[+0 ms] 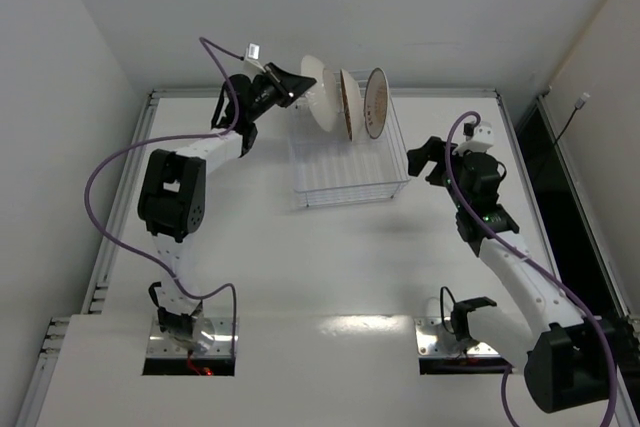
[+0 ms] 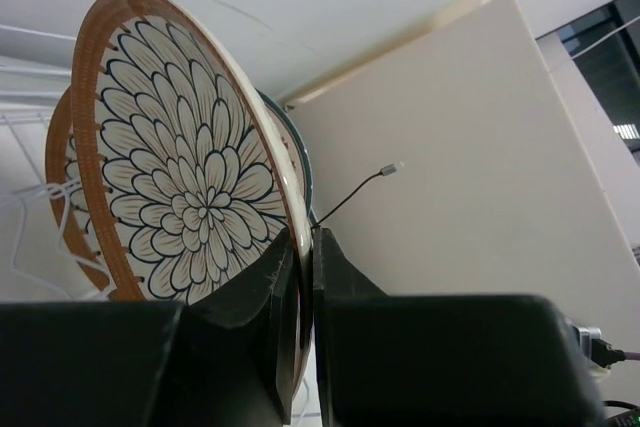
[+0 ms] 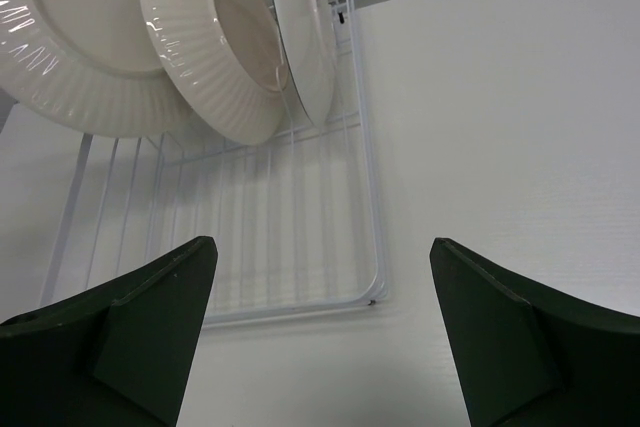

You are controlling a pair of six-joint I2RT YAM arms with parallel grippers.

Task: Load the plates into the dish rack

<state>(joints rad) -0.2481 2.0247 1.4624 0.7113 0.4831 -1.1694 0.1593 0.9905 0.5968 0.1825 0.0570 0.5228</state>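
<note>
1. In the dish rack (image 1: 345, 175), at the table's (image 1: 300, 277) far end, two plates (image 1: 376, 103) stand upright.
2. The left claw (image 1: 298, 88) pinches the third plate (image 1: 318, 92) by its rim beside them; only its release seems outstanding.
3. The right claw (image 3: 320, 247) hangs spread, empty.

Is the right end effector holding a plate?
No, the right end effector is wide open, with only dish rack wires showing between its fingers; the plates are farther off.

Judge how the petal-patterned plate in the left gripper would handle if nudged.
Probably rigid and brittle: the petal plate looks like glazed ceramic. The left gripper pinches only its glossy rim, so it may slip. Standing on edge, it could tip toward the neighbouring plate.
</note>
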